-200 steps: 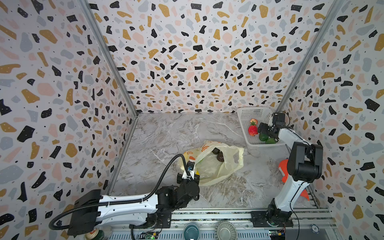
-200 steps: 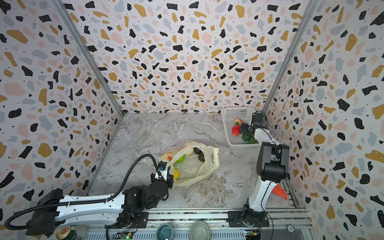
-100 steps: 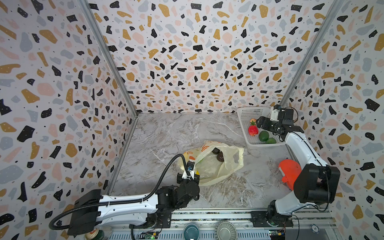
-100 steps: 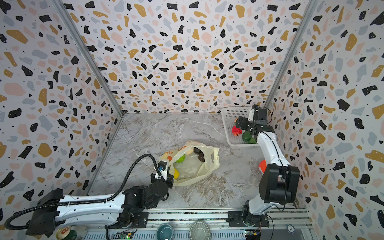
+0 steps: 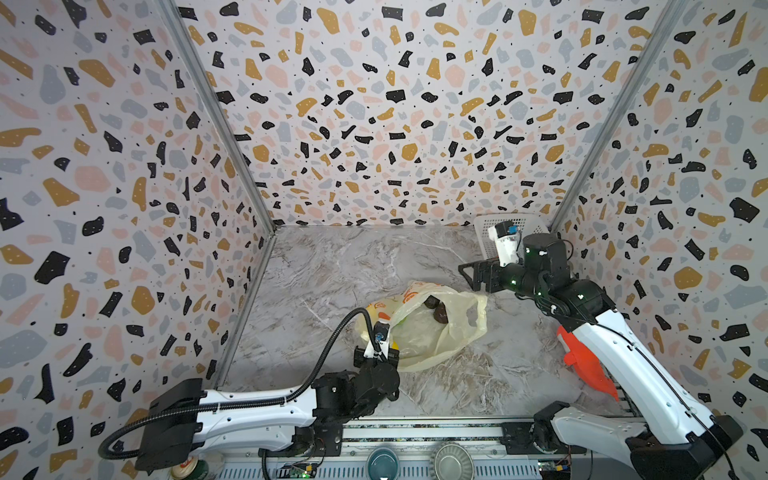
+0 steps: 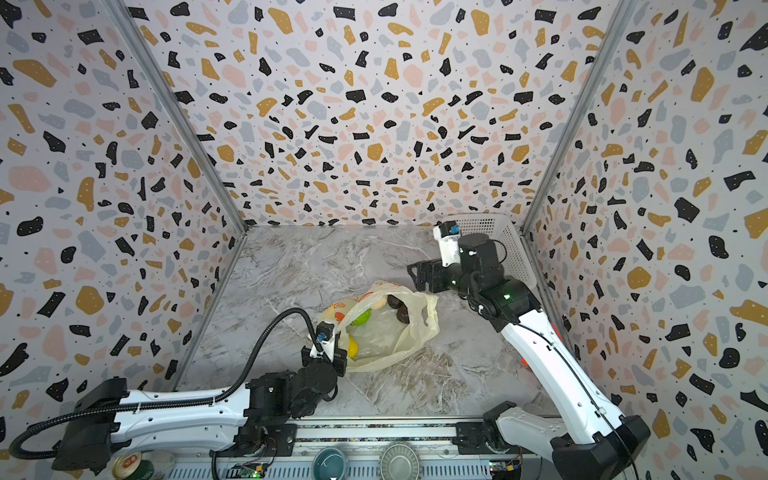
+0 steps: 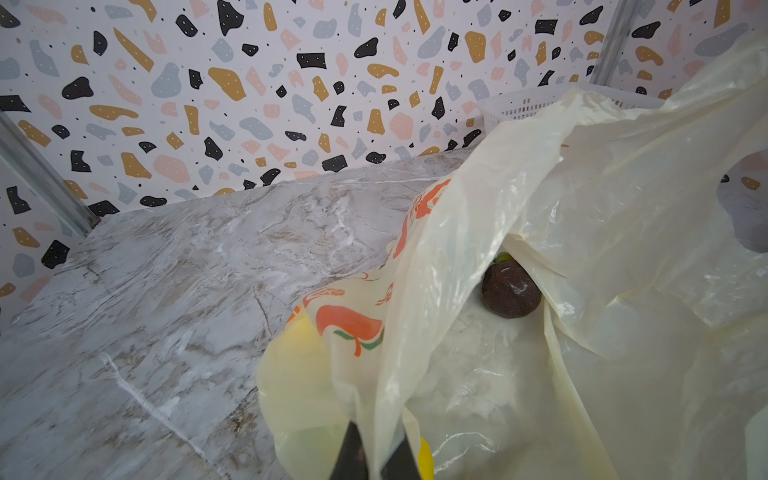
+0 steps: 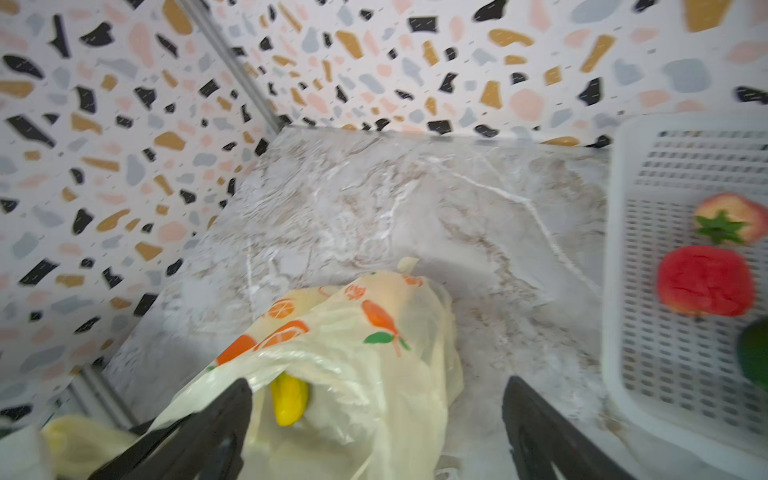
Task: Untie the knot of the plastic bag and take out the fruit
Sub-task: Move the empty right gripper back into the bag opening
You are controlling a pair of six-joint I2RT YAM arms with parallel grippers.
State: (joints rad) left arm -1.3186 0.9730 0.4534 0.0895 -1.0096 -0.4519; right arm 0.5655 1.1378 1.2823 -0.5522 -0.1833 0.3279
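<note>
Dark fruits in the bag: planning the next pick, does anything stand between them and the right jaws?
Seemingly nothing covers the dark round fruits; only the pale yellow plastic bag's rim lies toward the right gripper.

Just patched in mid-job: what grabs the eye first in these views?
The pale-yellow plastic bag lies open mid-table, dark fruit showing inside, the left gripper shut on its near edge. The right gripper hangs open between the bag and the white basket in the far right corner, which holds a red fruit.
</note>
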